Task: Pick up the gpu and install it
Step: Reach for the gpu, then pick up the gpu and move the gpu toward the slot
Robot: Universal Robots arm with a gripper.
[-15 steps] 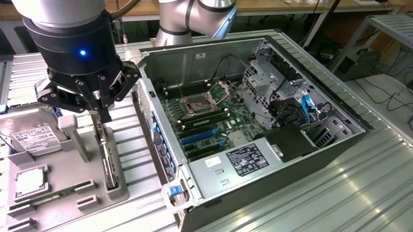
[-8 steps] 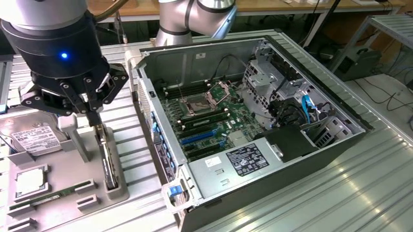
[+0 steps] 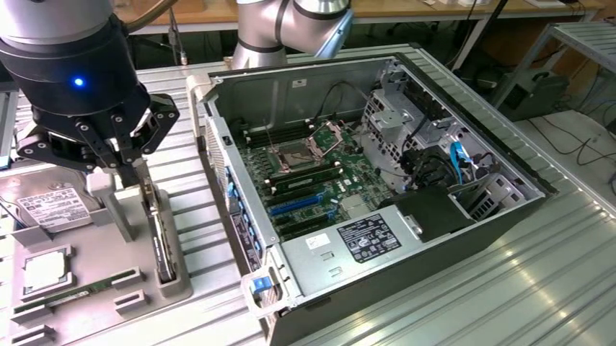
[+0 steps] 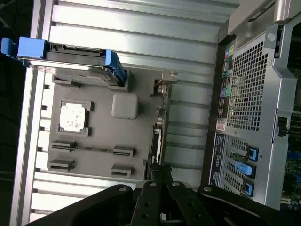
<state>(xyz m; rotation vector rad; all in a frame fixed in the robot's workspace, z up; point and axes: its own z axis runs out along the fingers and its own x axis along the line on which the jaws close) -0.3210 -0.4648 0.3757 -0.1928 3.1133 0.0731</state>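
The gpu [image 3: 160, 232] is a thin black card standing on edge in a slot of the grey parts holder [image 3: 125, 292], at the exterior view's left. My gripper [image 3: 132, 173] hangs right over the card's far end, fingers shut on its upper edge. The card still sits in its slot. In the wrist view the gpu [image 4: 157, 134] appears edge-on along the holder [image 4: 101, 136], running into my shut gripper [image 4: 160, 175].
An open computer case [image 3: 539, 189] lies to the exterior view's right, its motherboard [image 3: 308, 184] and blue slots [image 3: 293, 207] exposed. The holder also carries a hard drive [image 3: 53, 209], a processor chip [image 3: 43, 270] and a green memory stick [image 3: 68, 294]. All rests on a ribbed metal table [image 3: 462, 288].
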